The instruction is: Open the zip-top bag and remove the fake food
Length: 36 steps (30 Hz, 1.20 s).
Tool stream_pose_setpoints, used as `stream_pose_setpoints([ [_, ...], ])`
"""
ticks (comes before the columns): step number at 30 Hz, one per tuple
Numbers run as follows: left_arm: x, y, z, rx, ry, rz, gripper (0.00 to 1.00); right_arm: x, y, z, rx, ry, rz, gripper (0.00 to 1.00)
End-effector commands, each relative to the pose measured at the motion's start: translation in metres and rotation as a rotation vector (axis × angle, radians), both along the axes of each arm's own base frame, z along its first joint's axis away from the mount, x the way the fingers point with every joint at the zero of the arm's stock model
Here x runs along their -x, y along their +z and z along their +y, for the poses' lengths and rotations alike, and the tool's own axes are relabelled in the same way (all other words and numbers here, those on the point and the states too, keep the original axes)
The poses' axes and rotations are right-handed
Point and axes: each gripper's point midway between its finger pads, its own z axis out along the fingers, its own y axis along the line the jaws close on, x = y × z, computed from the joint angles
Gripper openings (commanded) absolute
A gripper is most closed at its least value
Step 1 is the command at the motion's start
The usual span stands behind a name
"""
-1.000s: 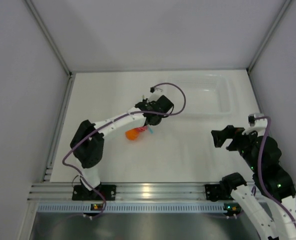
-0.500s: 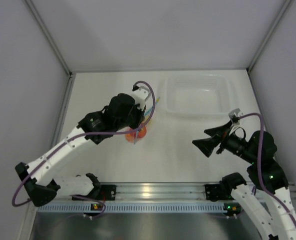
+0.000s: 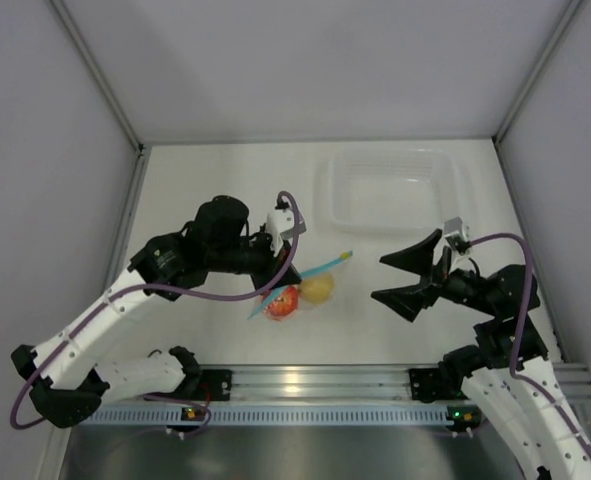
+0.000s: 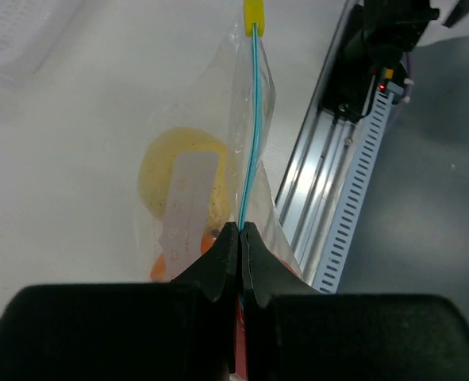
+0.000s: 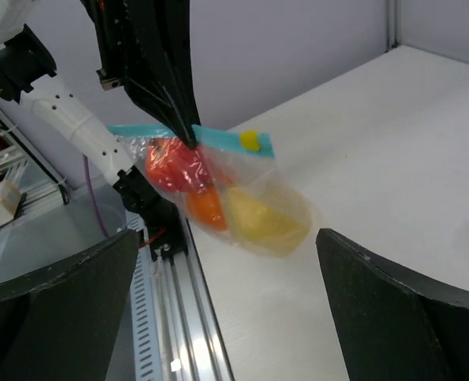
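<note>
L gripper (image 4: 240, 230): jaws closed tight on blue zip strip (image 5: 218, 136), pinched partway along; arm reached in from left.
R gripper (image 3: 379, 279): jaws spread wide, nothing held; faced bag from right, apart from it.
Zip-top bag (image 3: 303, 287): clear, crinkly; hung under L gripper over table (image 3: 205, 190) nr front rail, zip edge up; yellow slider (image 3: 347, 255) at end toward R gripper.
Fake food (image 5: 218, 198): all 3 pcs inside bag; red fruit (image 5: 174, 167) at L-gripper end, orange fruit (image 5: 206, 205) mid, yellow fruit (image 5: 262, 216) nr slider end.
Tray (image 3: 445, 200): clear, rigid, far right of table, well apart from bag.
</note>
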Motion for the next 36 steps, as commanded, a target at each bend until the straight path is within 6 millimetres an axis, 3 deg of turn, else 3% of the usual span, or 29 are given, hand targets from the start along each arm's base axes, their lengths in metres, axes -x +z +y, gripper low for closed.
stream_pose_setpoints([
  [1,0.038,0.016,-0.003,0.091,-0.233,0.002,0.0,-0.001,0.018,0.009,-0.022,0.062,-0.246,0.96],
  [6,0.054,0.027,-0.006,0.139,-0.318,0.021,0.0,-0.006,0.015,0.018,-0.045,0.108,-0.351,0.95],
  [9,0.059,0.029,-0.007,0.152,-0.351,0.033,0.0,0.011,0.016,0.025,-0.051,0.208,-0.395,0.93],
  [14,0.069,0.035,-0.009,0.183,-0.413,0.055,0.0,0.04,0.023,0.033,-0.055,0.318,-0.5,0.82],
  [18,0.078,0.039,-0.01,0.204,-0.468,0.073,0.0,0.039,0.016,0.04,-0.012,0.354,-0.495,0.71],
  [26,0.078,0.035,-0.007,0.198,-0.455,0.066,0.0,0.045,0.03,0.039,-0.037,0.361,-0.557,0.54],
  [36,0.077,0.031,-0.009,0.19,-0.46,0.082,0.0,0.07,0.047,0.036,-0.069,0.445,-0.574,0.51],
])
